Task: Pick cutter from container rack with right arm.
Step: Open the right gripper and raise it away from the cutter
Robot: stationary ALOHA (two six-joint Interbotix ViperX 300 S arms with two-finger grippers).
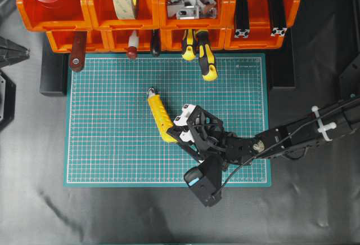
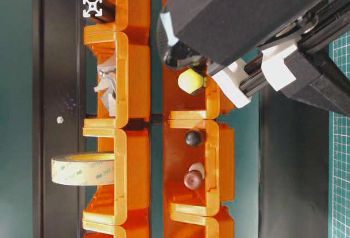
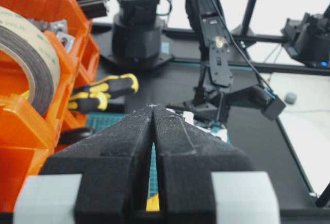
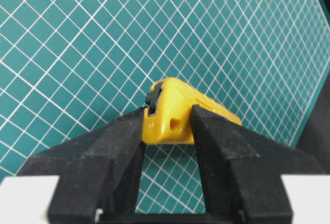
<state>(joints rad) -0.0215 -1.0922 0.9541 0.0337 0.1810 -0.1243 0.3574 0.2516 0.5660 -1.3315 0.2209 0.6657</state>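
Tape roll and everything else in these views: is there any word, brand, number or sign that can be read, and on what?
"3M": faint repeated print on the edge of the tan tape roll in the orange rack, table-level view; the small words beside it are too blurred to read.
Green mat: only grid lines; any edge figures are too small to read.
Yellow cutter, held in the right gripper: no print visible.

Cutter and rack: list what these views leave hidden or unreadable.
- Cutter, overhead: rear end hidden under the right tool.
- Cutter, right wrist: only its butt shows between the fingers; whether it touches the mat is unclear.
- Container rack, overhead: top edge crops the upper bins.
- Table-level: right arm blocks the mat.
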